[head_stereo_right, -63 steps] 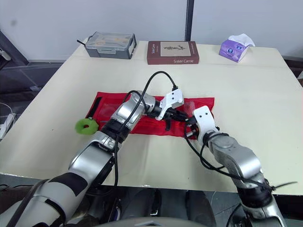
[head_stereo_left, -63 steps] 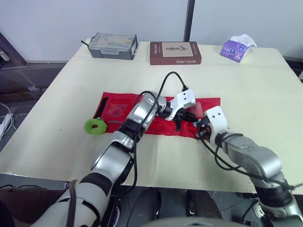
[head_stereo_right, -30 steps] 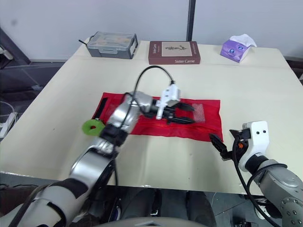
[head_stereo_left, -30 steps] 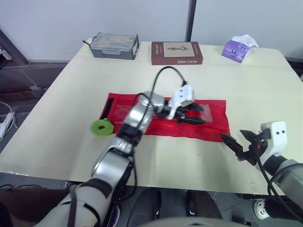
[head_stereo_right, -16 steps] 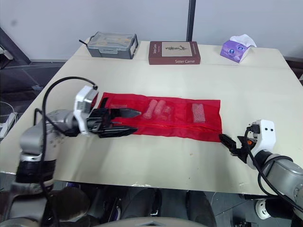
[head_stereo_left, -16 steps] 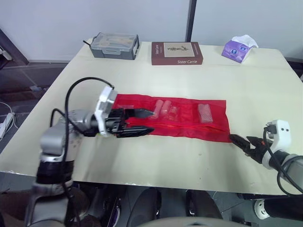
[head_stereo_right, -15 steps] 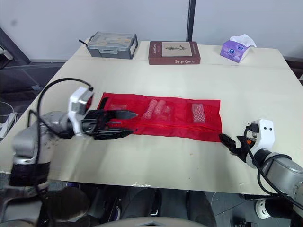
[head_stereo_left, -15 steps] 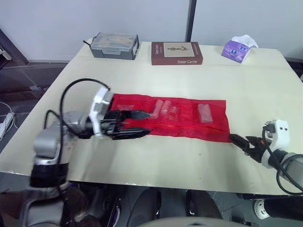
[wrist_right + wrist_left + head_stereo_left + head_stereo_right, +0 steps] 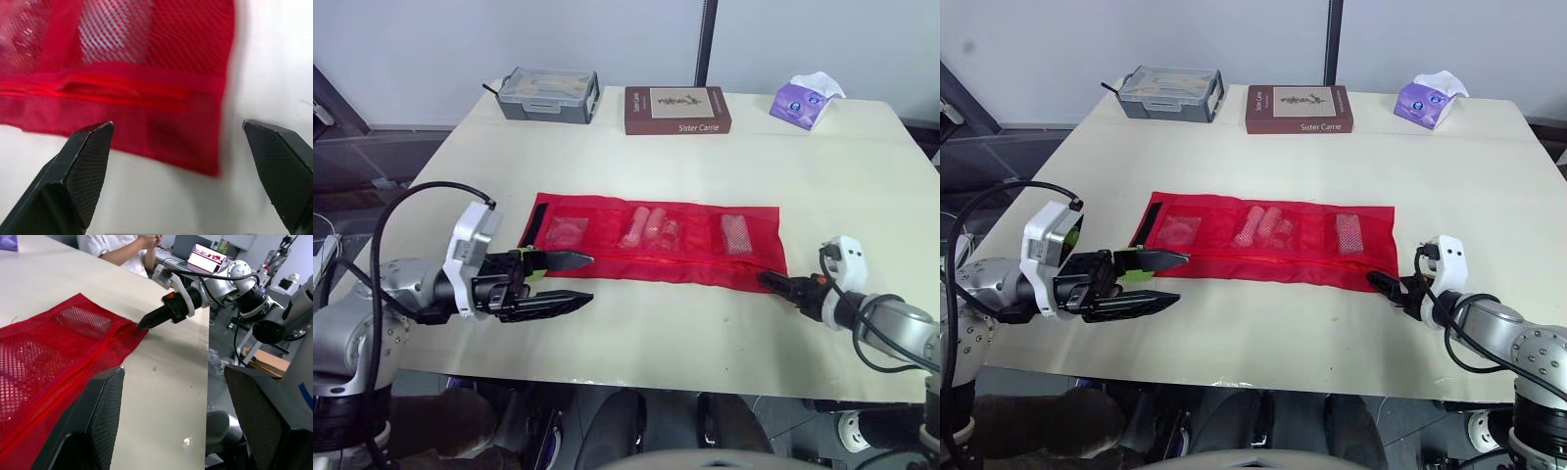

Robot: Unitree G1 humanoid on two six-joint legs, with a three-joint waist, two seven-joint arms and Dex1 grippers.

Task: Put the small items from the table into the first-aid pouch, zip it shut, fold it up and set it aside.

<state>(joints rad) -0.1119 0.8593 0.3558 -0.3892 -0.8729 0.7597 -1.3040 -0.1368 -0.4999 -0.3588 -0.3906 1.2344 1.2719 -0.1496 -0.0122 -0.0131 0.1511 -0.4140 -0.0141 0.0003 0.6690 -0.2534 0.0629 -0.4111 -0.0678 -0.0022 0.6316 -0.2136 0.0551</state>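
The red first-aid pouch (image 9: pixel 656 257) lies unfolded flat across the middle of the table. Its mesh pockets hold small items (image 9: pixel 644 227), a flat packet (image 9: pixel 565 231) and a white one (image 9: pixel 734 232). My left gripper (image 9: pixel 590 278) is open and empty, hovering over the table just in front of the pouch's near left corner. A bit of a green ring (image 9: pixel 1139 258) peeks out behind it. My right gripper (image 9: pixel 767 281) is open at the pouch's near right corner, and the right wrist view shows the pouch's right edge (image 9: pixel 215 98) between its fingers. The zipper seam (image 9: pixel 127 90) runs along the pouch.
A grey lidded box (image 9: pixel 548 95), a brown book (image 9: pixel 677 110) and a purple tissue packet (image 9: pixel 806 101) line the far edge. Bare table (image 9: pixel 685 323) lies in front of the pouch. A person (image 9: pixel 124 247) sits beyond the table's right end.
My left arm pulled back from the pouch's middle to its near left corner and now covers the green ring. My right gripper swung away, then came back to the near right corner.
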